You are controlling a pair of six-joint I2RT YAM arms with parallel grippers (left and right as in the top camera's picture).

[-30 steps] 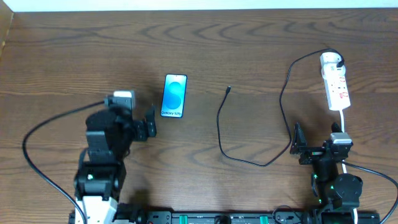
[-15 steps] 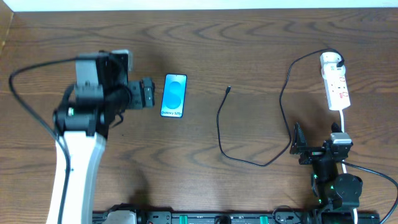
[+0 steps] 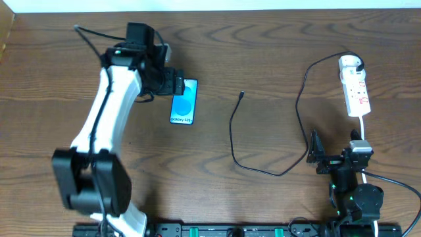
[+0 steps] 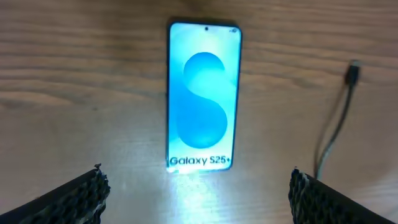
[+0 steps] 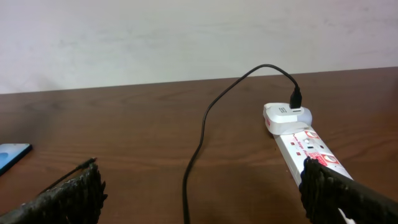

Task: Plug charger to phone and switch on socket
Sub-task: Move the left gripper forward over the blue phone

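Note:
The phone [image 3: 186, 104] lies screen-up, left of centre, its blue screen lit; it lies in the middle of the left wrist view [image 4: 203, 96]. My left gripper [image 3: 175, 85] hovers over the phone's top left corner, open and empty, its fingers [image 4: 196, 173] wide apart. The charger's black cable [image 3: 231, 141] loops across the middle, its plug tip [image 3: 243, 94] [image 4: 352, 71] lying loose to the right of the phone. Its white adapter [image 3: 349, 63] sits in the socket [image 3: 357, 95], a white power strip at far right. My right gripper [image 3: 314, 153] is open and empty in front of the strip [image 5: 308, 146].
The brown wooden table [image 3: 276, 52] runs back to a pale wall. The strip's white cord [image 3: 363, 125] runs toward the right arm's base. The cable [image 5: 202, 134] crosses the table beyond the right fingers [image 5: 200, 165]. The phone's corner [image 5: 11, 154] shows at the right wrist view's left edge.
My left arm has swung from the near left up and to the right, bringing its gripper over the phone's top left. The right arm, cable and phone have not moved.

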